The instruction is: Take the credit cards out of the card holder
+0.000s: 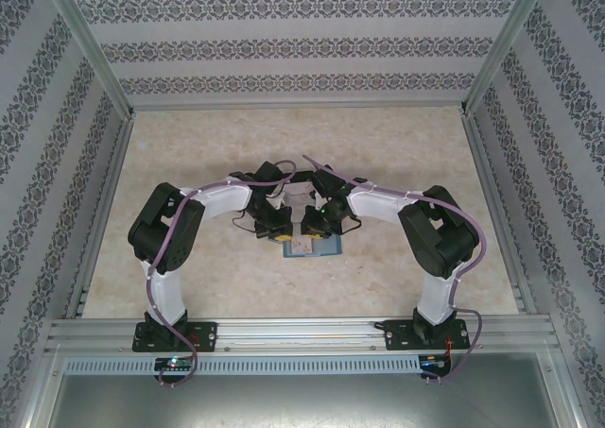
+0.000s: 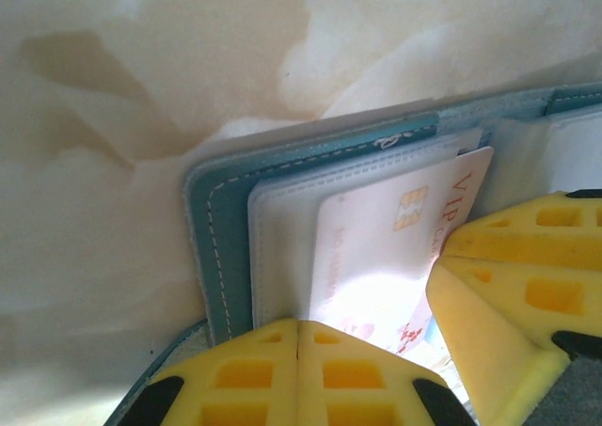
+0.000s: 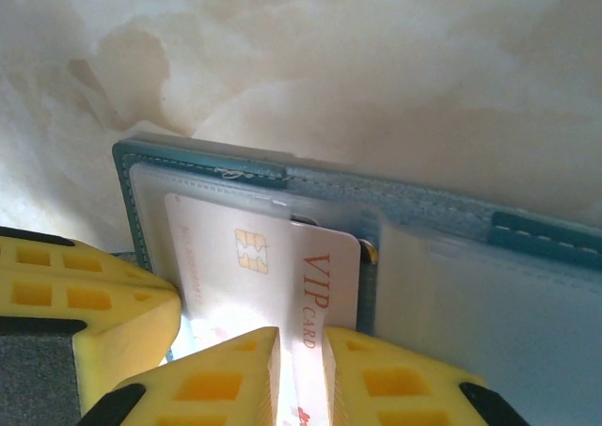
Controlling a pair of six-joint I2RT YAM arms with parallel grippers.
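The teal card holder (image 1: 310,248) lies open on the table between both grippers. In the left wrist view my left gripper (image 2: 299,323) is shut, its tips resting on the clear sleeve of the holder's (image 2: 213,228) left half. A pale whitish credit card (image 3: 282,257) with a gold chip and red "VIP CARD" lettering sits partly inside that sleeve, its right part sticking out toward the spine. My right gripper (image 3: 299,338) stands over the card with its jaws a narrow gap apart; the card's face shows through the gap. The edge of a dark card is visible behind it.
The holder's right half has cloudy clear pockets (image 3: 480,304). The beige marbled tabletop (image 1: 284,135) stretches beyond the holder. Patterned walls and an aluminium frame (image 1: 293,105) close in the table on three sides.
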